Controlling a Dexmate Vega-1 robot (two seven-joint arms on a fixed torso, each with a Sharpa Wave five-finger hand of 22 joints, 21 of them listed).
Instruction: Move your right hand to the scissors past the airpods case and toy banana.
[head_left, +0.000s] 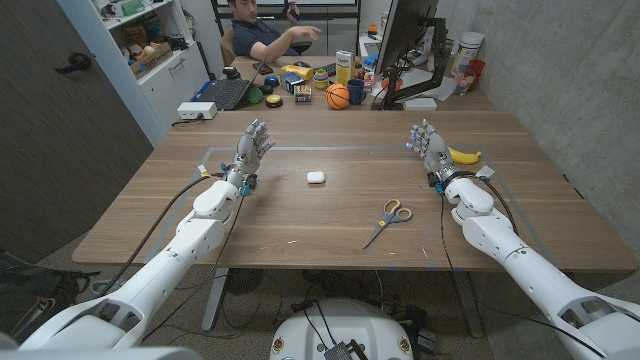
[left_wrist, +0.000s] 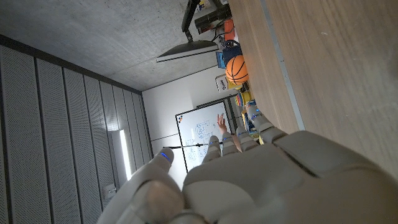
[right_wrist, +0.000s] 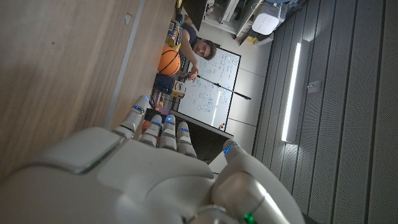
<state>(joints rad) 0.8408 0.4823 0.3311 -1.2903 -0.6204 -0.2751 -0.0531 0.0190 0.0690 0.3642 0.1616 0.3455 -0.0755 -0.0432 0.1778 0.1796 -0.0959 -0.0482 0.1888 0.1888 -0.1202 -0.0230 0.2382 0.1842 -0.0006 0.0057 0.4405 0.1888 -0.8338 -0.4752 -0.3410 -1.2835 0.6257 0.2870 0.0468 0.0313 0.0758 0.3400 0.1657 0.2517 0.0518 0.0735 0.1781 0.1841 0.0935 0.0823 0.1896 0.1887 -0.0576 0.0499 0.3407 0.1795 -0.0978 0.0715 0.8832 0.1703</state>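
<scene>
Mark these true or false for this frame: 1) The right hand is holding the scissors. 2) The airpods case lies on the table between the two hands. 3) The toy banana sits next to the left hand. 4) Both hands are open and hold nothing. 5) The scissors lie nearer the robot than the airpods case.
1) False: the right hand holds nothing; the scissors lie apart from it on the table.
2) True: the airpods case lies between them.
3) False: the toy banana lies beside the right hand, not the left hand.
4) True.
5) True.
</scene>
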